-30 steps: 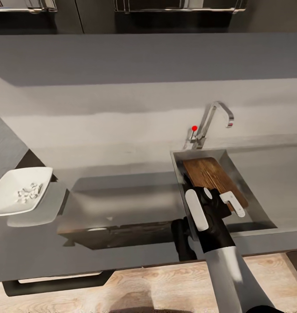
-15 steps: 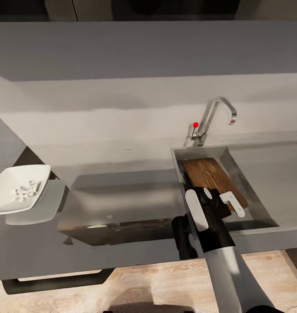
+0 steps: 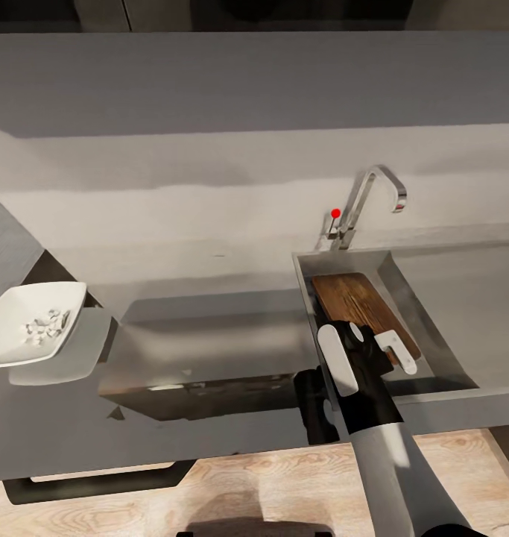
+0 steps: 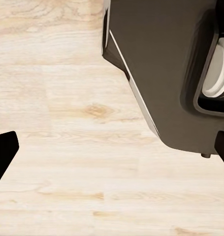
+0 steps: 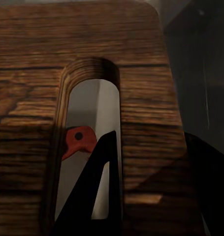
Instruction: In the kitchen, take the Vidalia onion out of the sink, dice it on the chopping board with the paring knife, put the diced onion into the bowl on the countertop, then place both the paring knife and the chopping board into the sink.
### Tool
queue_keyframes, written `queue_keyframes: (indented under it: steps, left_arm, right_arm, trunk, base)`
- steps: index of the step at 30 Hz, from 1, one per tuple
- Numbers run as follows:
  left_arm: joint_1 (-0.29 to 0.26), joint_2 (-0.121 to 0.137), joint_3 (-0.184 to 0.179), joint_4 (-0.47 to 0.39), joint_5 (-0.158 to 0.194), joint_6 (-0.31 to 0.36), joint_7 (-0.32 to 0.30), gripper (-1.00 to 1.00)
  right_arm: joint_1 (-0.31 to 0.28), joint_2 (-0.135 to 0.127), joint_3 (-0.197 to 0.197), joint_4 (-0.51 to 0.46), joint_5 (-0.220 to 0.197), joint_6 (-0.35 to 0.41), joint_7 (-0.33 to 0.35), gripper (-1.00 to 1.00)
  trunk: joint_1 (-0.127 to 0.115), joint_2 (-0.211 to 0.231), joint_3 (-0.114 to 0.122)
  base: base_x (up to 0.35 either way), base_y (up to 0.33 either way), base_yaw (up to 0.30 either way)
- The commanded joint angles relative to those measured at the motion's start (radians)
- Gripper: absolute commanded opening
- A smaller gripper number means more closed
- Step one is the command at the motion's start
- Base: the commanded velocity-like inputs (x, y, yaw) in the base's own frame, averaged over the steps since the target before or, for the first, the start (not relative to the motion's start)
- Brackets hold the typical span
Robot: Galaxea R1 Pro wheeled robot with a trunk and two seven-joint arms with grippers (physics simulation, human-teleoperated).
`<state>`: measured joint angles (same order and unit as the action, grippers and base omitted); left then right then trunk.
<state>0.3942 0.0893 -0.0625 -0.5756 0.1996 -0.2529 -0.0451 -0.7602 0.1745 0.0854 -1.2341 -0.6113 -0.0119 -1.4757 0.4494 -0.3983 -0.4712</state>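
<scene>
Your right pincer [image 3: 370,350] hangs at the near end of the chopping board [image 3: 351,298], its white body parts to either side. The right wrist view shows one dark finger [image 5: 99,187] poked into the board's slot handle [image 5: 89,147], so it grasps that end; how firmly, you cannot tell. The board lies tilted inside the sink [image 3: 433,350], and through the slot a reddish handle shows, likely the paring knife [image 5: 77,140] beneath. At nine o'clock from the sink, the bowl [image 3: 30,324] on the table [image 3: 209,216] holds pale diced pieces. You are on the final placing: next, release and lift clear without dragging the board. Your left pincer's state cannot be told.
</scene>
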Motion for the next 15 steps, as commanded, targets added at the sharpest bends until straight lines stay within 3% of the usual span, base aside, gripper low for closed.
queue_keyframes:
  steps: [1,2,3,15]
  left_arm:
    - [0.000,0.001,-0.005,-0.001,0.011,-0.002,-0.002,1.00]
    - [0.001,0.001,-0.005,-0.001,0.011,-0.002,-0.002,1.00]
    - [0.001,0.001,-0.005,-0.001,0.011,-0.002,-0.002,1.00]
    - [0.000,0.001,-0.005,-0.001,0.011,-0.002,-0.002,1.00]
  right_arm:
    - [-0.001,0.000,0.001,-0.001,-0.003,-0.002,-0.003,-1.00]
    - [-0.001,0.000,0.001,-0.001,-0.004,-0.004,-0.003,-1.00]
    - [-0.001,0.000,0.001,-0.001,-0.004,-0.005,-0.003,1.00]
    - [-0.001,0.000,0.001,-0.002,-0.002,-0.009,-0.006,1.00]
  trunk:
    - [0.001,-0.002,-0.001]
    - [0.001,-0.002,-0.001]
    - [0.001,-0.002,-0.001]
    - [0.001,-0.002,-0.001]
  base:
    - [0.000,0.000,0.000]
    - [0.000,0.000,0.000]
    - [0.000,0.000,0.000]
    - [0.000,0.000,0.000]
